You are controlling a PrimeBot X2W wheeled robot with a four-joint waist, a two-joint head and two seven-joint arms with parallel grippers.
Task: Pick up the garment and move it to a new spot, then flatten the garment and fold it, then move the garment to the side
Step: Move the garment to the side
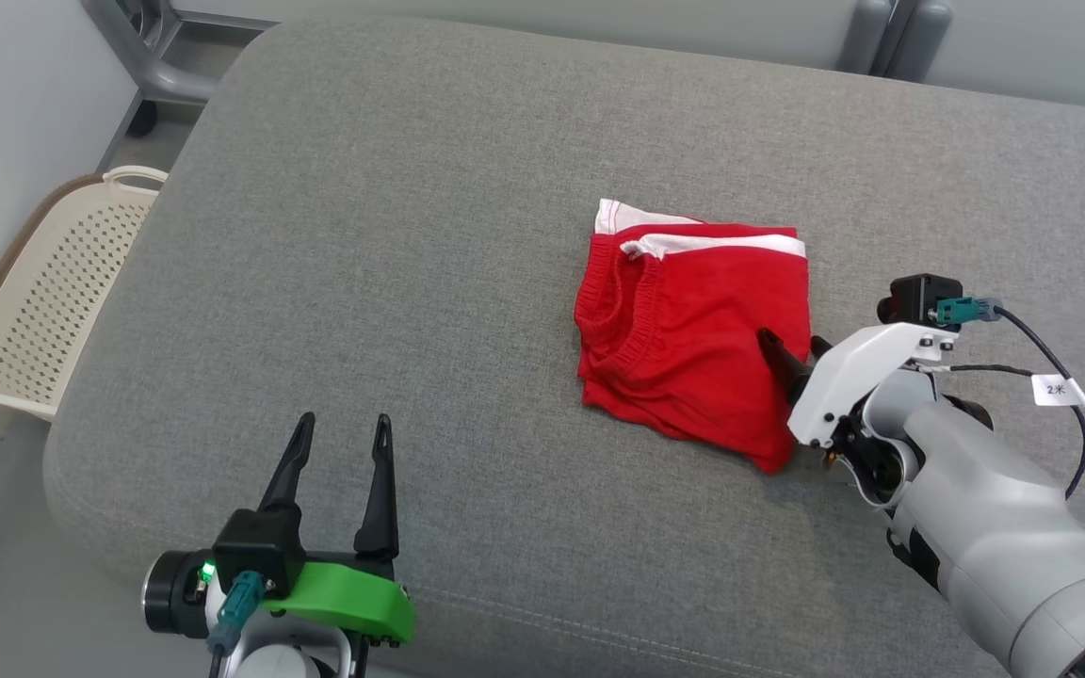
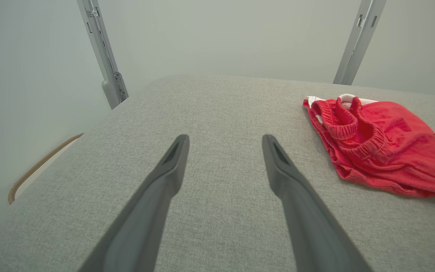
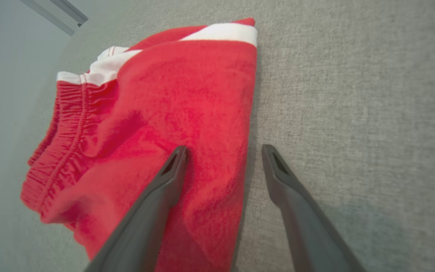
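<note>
Straddling the right edge of the folded red garment (image 1: 693, 330) on the grey surface (image 1: 411, 235), the right claw (image 3: 224, 149) stands open; closing could pinch only the top layer (unravelling the fold when dragged). Left claw (image 1: 343, 422) hovers open, well apart.

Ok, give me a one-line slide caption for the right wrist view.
Open right tool poised astride one edge of the folded red garment lying on the grey cushion.
</note>
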